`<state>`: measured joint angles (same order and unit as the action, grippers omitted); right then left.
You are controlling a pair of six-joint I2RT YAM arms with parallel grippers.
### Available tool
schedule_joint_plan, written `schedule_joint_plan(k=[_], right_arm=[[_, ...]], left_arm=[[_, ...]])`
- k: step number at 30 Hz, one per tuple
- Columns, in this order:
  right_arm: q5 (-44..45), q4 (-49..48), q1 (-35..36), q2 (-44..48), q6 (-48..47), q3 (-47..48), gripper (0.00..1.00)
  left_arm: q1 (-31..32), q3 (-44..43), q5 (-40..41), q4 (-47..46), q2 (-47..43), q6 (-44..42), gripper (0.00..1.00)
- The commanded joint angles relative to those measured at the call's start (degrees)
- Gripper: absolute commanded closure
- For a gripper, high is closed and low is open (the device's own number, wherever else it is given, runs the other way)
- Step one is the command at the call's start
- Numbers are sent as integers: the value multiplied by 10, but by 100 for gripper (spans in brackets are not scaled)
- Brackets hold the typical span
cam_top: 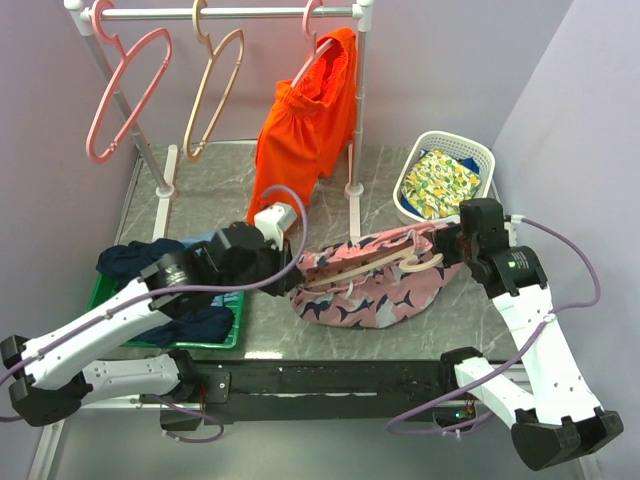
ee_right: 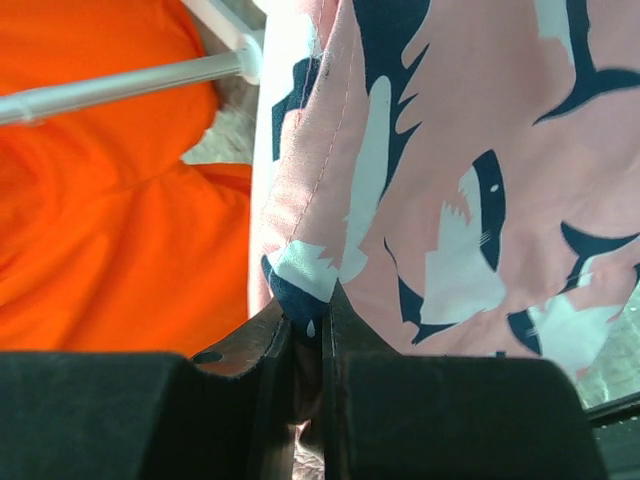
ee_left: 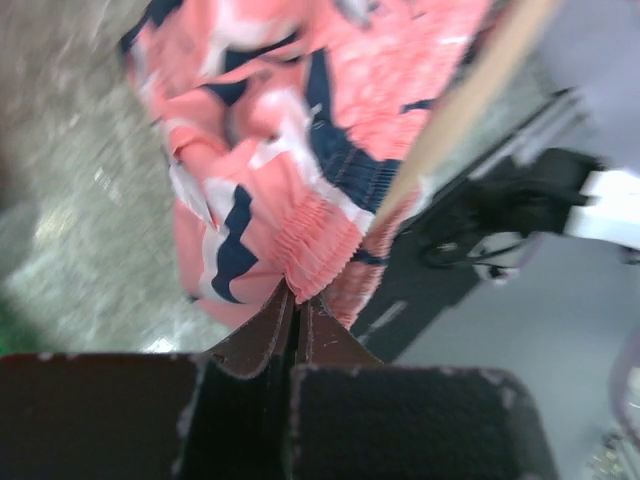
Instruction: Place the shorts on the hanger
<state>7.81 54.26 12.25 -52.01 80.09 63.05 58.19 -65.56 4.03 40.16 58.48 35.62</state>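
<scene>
The pink shorts (cam_top: 375, 285) with navy and white print are held up above the table between both arms. The beige hanger (cam_top: 365, 270) lies on and partly inside them, its hook near the right end. My left gripper (cam_top: 290, 275) is shut on the gathered waistband at the shorts' left end, which shows pinched in the left wrist view (ee_left: 315, 265); the hanger's bar (ee_left: 470, 95) crosses in front. My right gripper (cam_top: 452, 243) is shut on the shorts' right edge, and the fabric (ee_right: 440, 170) fills the right wrist view.
A clothes rack (cam_top: 235, 13) at the back carries a pink hanger (cam_top: 125, 90), a tan hanger (cam_top: 213, 90) and orange shorts (cam_top: 305, 125). A white basket (cam_top: 480, 160) with floral cloth stands back right. A green tray (cam_top: 100, 290) with dark clothes lies at the left.
</scene>
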Motion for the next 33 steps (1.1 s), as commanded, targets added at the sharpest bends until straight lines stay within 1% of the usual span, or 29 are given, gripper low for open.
schedule_joint_plan(k=[1,4,5,8,9,10,11,12,13,15,16,18,19,20,21,23,24,26,27,28,29,30,31,32,33], right_arm=[[74,-9,19,-4,20,56,100],[89,14,66,-31,34,95,100],[98,22,76,-39,38,106,100],[110,56,99,-65,44,161,100],[115,79,104,-71,45,196,100],[120,90,110,-84,46,218,100],[123,113,116,-91,45,240,100],[129,125,121,-98,45,287,100],[133,135,136,-112,45,309,100],[138,164,146,-128,42,369,100],[138,174,151,-142,42,388,100],[135,190,157,-149,41,417,100],[127,189,158,-147,45,417,100],[121,174,160,-142,45,411,100],[116,162,159,-137,45,385,100],[107,131,159,-117,45,347,100],[106,123,159,-109,47,308,100],[101,113,159,-105,50,274,100],[98,104,160,-98,49,237,100],[92,95,158,-93,48,217,100],[81,74,158,-90,48,197,100],[76,66,157,-86,48,164,100],[72,61,157,-88,49,151,100],[61,51,156,-90,49,139,100],[52,44,156,-94,47,114,100]], left_arm=[[0,-96,-80,26,17,-28,99],[0,-143,-116,11,53,-36,99],[0,-177,-130,12,62,-43,99],[0,-233,-177,5,97,-41,99],[-1,-244,-203,0,104,-38,99],[-1,-257,-202,2,119,-36,99],[-1,-292,-194,9,128,-41,99],[-1,-310,-174,17,138,-45,99],[-1,-352,-165,32,159,-47,99],[-1,-398,-171,41,181,-54,99],[-1,-445,-170,48,199,-56,99],[-1,-488,-161,50,214,-61,99],[-1,-516,-148,48,225,-61,98],[-2,-522,-141,40,229,-62,98],[-4,-523,-138,33,232,-61,98],[-12,-490,-132,10,233,-53,98],[-17,-472,-130,5,233,-53,98],[-18,-416,-101,6,228,-65,98],[-19,-393,-88,3,215,-69,97],[-19,-339,-80,-5,205,-78,94],[-18,-314,-88,-14,196,-85,89],[-19,-294,-93,-25,188,-91,81],[-18,-261,-96,-30,175,-99,77],[-19,-248,-98,-32,169,-103,73],[-19,-237,-104,-33,161,-110,60]])
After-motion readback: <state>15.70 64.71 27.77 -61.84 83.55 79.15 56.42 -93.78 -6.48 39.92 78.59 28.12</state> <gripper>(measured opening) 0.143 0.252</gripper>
